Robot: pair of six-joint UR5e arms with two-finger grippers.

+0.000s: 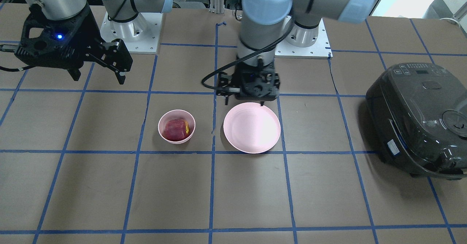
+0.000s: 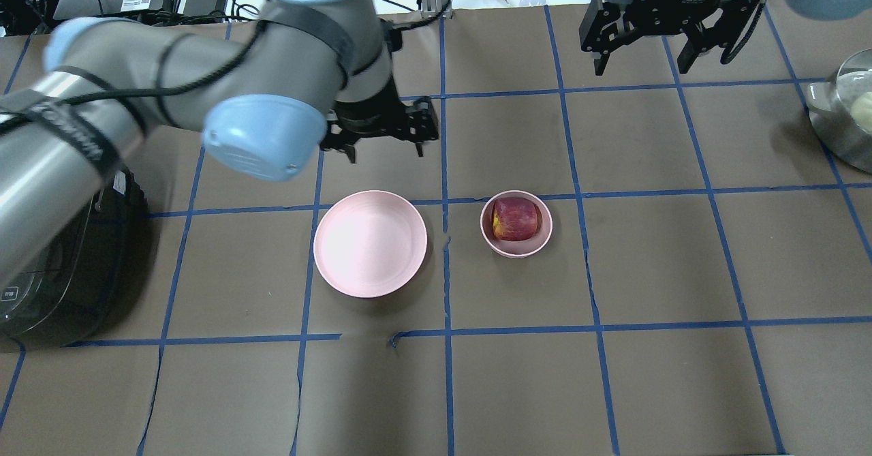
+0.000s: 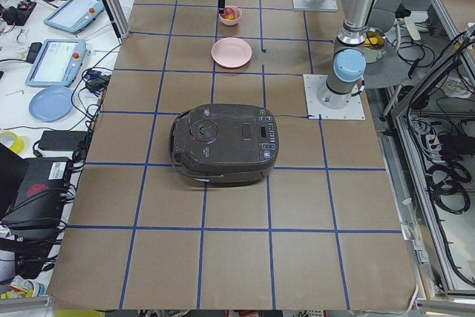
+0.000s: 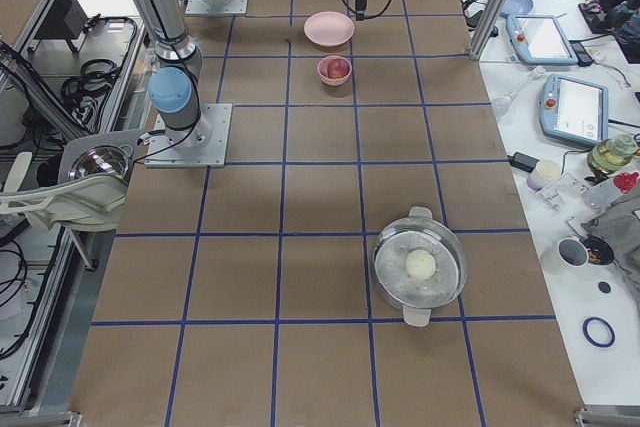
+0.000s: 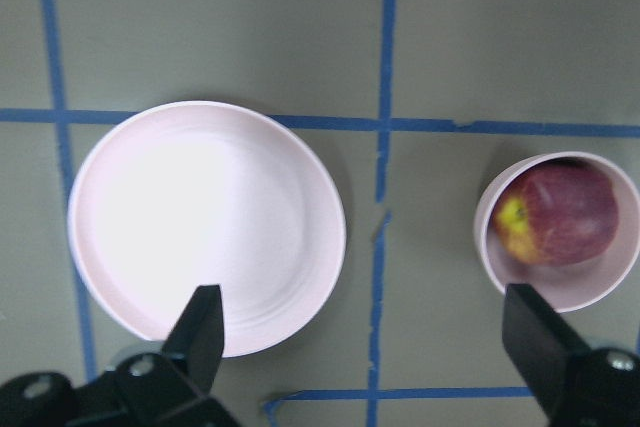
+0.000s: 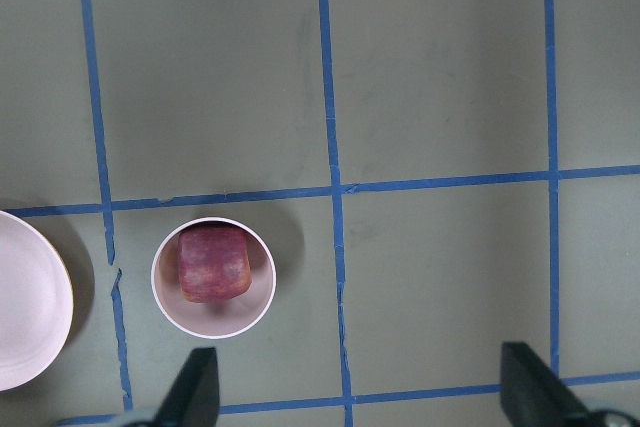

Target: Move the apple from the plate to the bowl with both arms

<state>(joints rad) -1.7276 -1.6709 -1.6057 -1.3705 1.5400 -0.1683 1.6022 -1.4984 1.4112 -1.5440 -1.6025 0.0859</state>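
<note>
While the apple (image 2: pixel 516 219) sits inside the small pink bowl (image 2: pixel 516 253), the big pink plate (image 2: pixel 370 243) lies just beside it on the brown surface (image 2: pixel 654 258). The apple's yellow spot faces the plate. The left pincer (image 2: pixel 385 150) hangs in the air near the plate. Its two fingers are spread wide and hold nothing. The right pincer (image 2: pixel 642 61) hangs up high, well away from the bowl. Its fingers are spread wide too and hold nothing. A dark cooker (image 1: pixel 419 120) sits at one end.
</note>
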